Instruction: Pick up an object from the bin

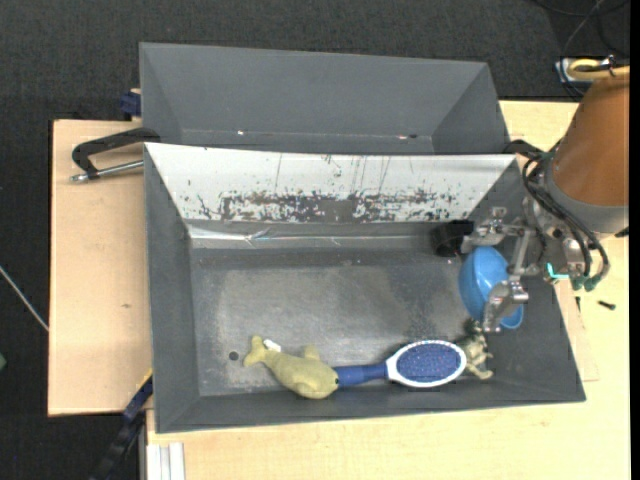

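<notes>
Along front wall, left to right: yellowish plush fish [297,370]; blue hairbrush [425,363], white-rimmed blue bristle pad up, handle out to the left and touching the plush; small beige bit [479,354] just beside the brush head, right side.

Further back, right side of bin [170,298]: gripper [502,303] low, hard against a round light-blue cup-like thing [480,271] close to the right wall. Pincer opening: cannot tell, lost among wrist hardware and cables. Also cannot tell whether round the blue thing or only beside it; touching or very nearly.

Beyond that: small black thing [450,236] at foot of the back wall, just above the blue one.

Step, as judged: grasp stage, down at the blue thing, nothing lifted yet.

Next move, as judged: secure a hold across the blue rim, then lift straight up, clear of right wall and brush head. Likely trouble: smooth rounded shell, prone to slip or roll out toward the brush; little room by the wall for re-aiming.
</notes>
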### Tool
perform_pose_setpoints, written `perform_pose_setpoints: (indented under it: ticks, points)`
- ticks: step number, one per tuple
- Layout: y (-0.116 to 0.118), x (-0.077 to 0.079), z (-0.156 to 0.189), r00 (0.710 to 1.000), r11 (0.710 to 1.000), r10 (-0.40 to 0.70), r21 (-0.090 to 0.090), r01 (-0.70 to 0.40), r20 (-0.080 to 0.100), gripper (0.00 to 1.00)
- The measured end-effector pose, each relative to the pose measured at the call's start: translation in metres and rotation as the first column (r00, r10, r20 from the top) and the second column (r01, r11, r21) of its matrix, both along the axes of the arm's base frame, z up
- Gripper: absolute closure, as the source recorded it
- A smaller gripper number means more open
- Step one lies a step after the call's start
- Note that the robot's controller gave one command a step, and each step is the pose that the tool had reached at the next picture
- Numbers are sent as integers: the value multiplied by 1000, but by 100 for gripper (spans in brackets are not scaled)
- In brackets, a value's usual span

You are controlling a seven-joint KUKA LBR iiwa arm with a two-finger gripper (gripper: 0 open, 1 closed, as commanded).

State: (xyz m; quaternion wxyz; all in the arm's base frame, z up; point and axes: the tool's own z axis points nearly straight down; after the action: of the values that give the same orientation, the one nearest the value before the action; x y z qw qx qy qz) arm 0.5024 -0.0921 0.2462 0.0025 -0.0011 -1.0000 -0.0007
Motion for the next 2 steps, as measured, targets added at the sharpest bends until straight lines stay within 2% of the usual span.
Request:
perform_pose_setpoints:
  ticks: [1, 2]
  points:
    - [56, 2, -152, 999, 999, 40, -1, -40, 23, 0]
    - [-9, 56, -144, 976, 976, 217, 7, -217, 6, 0]
